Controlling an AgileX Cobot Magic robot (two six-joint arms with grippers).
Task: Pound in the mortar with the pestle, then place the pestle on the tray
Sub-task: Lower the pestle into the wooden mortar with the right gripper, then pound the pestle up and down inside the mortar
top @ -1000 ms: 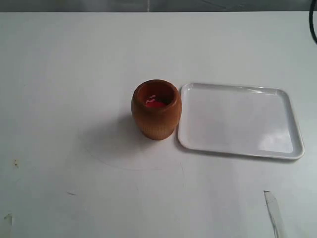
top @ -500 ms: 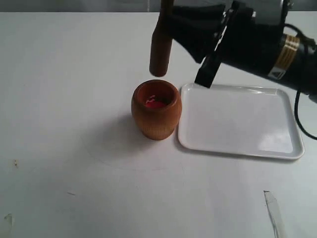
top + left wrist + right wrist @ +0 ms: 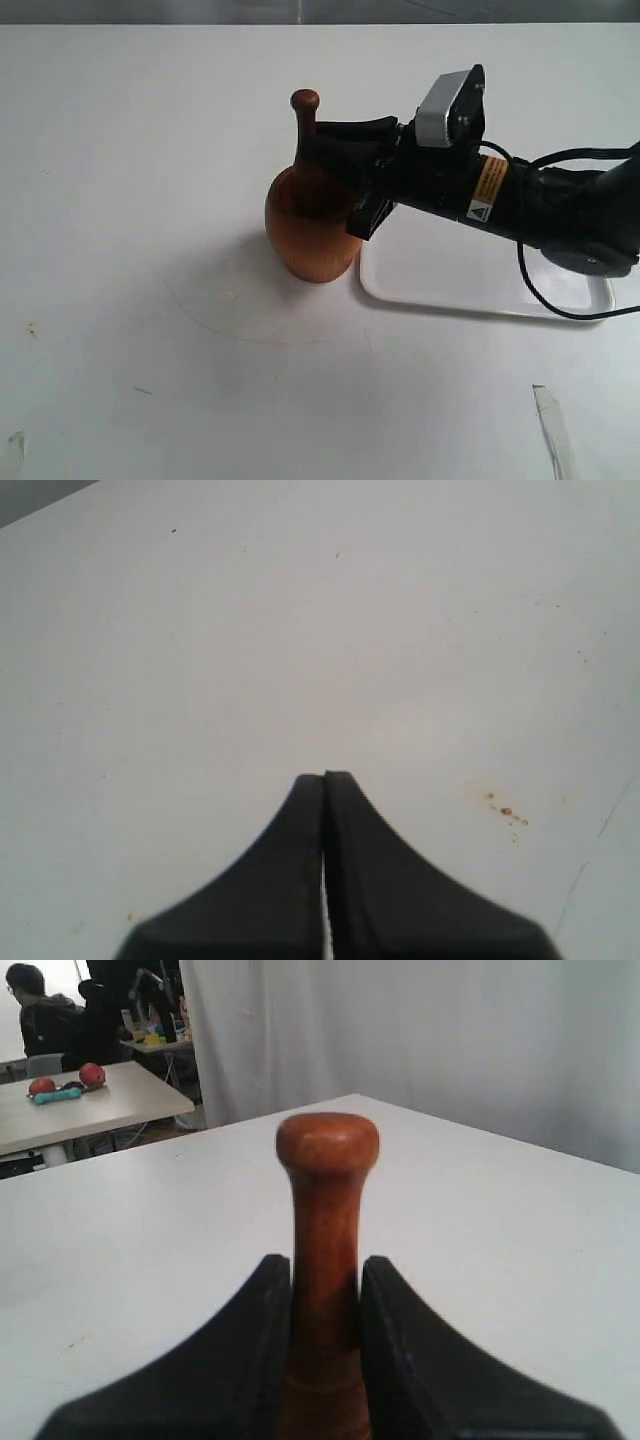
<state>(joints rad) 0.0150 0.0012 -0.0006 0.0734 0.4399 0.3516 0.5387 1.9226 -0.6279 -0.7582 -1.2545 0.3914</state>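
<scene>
Spreading wide under everything, the white bench [image 3: 150, 150] carries a few small specks and scuffs toward its near edge. The black right arm [image 3: 520, 200] comes in from the right edge and lies low across the tray [image 3: 440, 288], hiding most of it. The tray is white and glossy and sits flat a little right of the bench's middle. Its near rim and left corner show below the arm.

The mortar [image 3: 305, 240] stands upright about mid-bench, just beside the tray's left edge; whether the two touch cannot be told. The pestle [image 3: 304, 102] stands upright in the mortar's mouth with its small knob on top and its lower end hidden inside the cup. The right gripper [image 3: 325, 1280] has its two black fingers pressed on the pestle's neck, one on each side, just under the knob.

The left gripper [image 3: 325, 780] hangs over bare bench with its fingers drawn together and nothing between them.
</scene>
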